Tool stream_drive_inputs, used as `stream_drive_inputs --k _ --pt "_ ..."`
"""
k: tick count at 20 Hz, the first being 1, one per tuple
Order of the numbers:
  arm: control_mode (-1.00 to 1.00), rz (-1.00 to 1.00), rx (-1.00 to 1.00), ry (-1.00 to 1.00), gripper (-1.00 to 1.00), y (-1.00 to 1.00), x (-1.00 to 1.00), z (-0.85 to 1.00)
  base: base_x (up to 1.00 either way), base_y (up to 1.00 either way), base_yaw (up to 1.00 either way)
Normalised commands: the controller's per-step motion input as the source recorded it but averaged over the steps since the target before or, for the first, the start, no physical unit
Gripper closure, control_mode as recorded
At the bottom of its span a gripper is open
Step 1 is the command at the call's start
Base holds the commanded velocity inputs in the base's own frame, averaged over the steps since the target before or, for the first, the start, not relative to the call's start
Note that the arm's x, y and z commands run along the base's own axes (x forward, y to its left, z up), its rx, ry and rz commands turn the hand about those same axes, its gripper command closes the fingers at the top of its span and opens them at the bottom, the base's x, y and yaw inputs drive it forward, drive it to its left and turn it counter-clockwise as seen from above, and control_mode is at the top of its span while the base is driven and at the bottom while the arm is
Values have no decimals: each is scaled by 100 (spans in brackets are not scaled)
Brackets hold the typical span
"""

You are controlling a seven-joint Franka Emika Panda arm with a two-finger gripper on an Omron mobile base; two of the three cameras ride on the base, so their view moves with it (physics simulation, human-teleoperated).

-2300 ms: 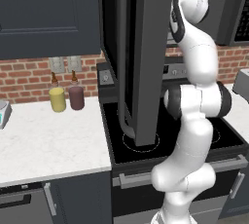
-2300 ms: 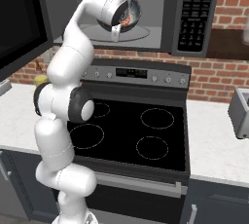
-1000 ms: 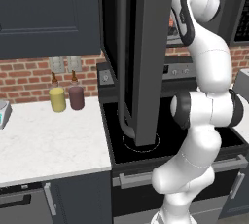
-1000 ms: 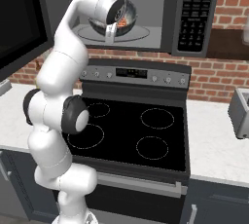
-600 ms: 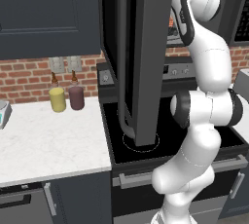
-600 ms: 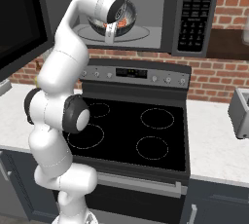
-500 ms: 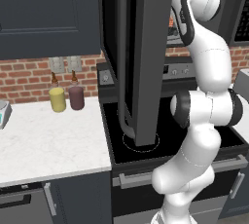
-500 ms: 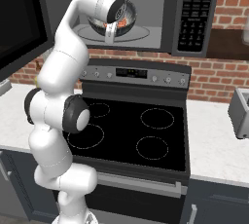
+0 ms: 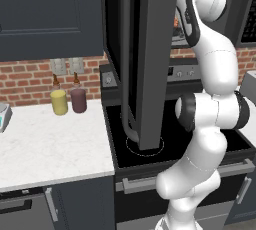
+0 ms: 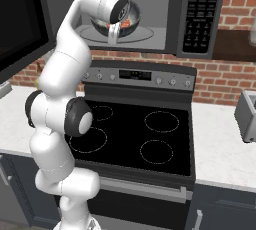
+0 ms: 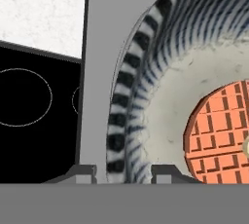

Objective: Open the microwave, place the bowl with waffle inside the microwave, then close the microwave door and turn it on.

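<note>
The microwave [image 10: 200, 14] hangs open above the stove, showing its pale grey interior. Its door [image 9: 155, 49] is swung out to the left, with the long handle [image 9: 127, 74] facing me. The ribbed grey bowl [image 10: 131, 24] rests on the microwave floor, and the orange-brown waffle [image 11: 219, 130] lies inside it. My gripper [image 10: 114, 35] reaches into the cavity at the bowl's near rim. In the hand view the gripper [image 11: 124, 172] stands astride the bowl [image 11: 146, 72] rim, open, with a small gap on each side.
The black stove top [image 10: 150, 124] lies directly below the microwave. On the left counter [image 9: 50, 144], a yellow jar [image 9: 59, 102] and a maroon jar [image 9: 78, 100] stand against the brick wall. A grey container [image 10: 247, 114] sits on the right counter. The open door blocks the left side.
The fingers have spread apart off the bowl's rim, letting go of the bowl inside the microwave. The arm has hardly moved in the last second.
</note>
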Motion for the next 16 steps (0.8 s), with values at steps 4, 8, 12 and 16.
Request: stream_drive_inputs --k 4,8,12,16 --pt "-100 0 0 -8 -100 0 -2 0 0 0 0" --pt "-100 0 0 -14 -100 0 -11 1 0 0 0" --pt "-100 0 0 -16 -100 0 -12 0 0 0 0" --pt "-100 0 0 -15 -100 0 -15 0 0 0 0"
